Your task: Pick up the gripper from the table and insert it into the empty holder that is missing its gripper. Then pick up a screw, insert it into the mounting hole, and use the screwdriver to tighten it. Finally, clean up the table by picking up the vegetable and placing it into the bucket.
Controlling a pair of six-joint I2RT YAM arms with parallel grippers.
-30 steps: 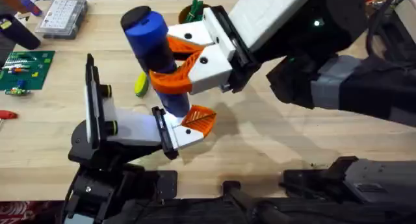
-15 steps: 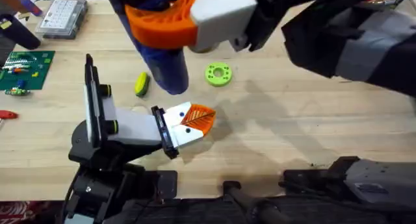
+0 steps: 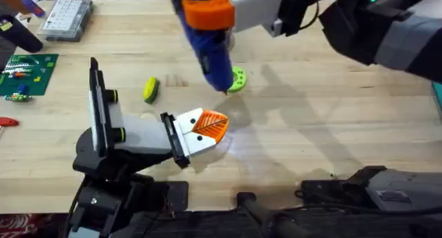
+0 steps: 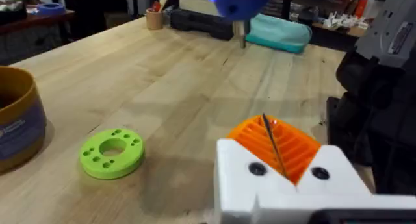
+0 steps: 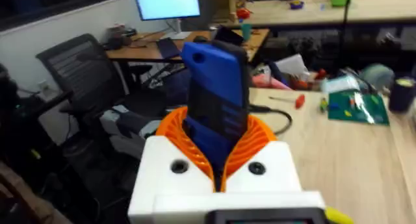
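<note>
My right gripper (image 3: 210, 10) is shut on the blue screwdriver (image 3: 214, 55), which is also seen in the right wrist view (image 5: 218, 94). It hangs tilted at the table's back middle, its tip just over a green disc (image 3: 237, 80). At the front left, the white holder (image 3: 190, 143) on my left arm carries the orange ribbed gripper (image 3: 210, 126). Its pads (image 4: 296, 146) stand together around a thin dark line. The yellow-green vegetable (image 3: 150, 89) lies left of the disc. The bucket (image 4: 18, 117) stands beyond the disc (image 4: 112, 152). A loose screw is out of view.
A clear parts box (image 3: 65, 17), a green circuit board (image 3: 27, 72) and a red tool (image 3: 5, 121) sit along the left edge. A teal pad (image 4: 279, 32) lies far across the table. Bare wood stretches to the right of the disc.
The right arm lifted the screwdriver off the white holder and carried it back and to the right, uncovering the green disc. The left arm has not moved.
</note>
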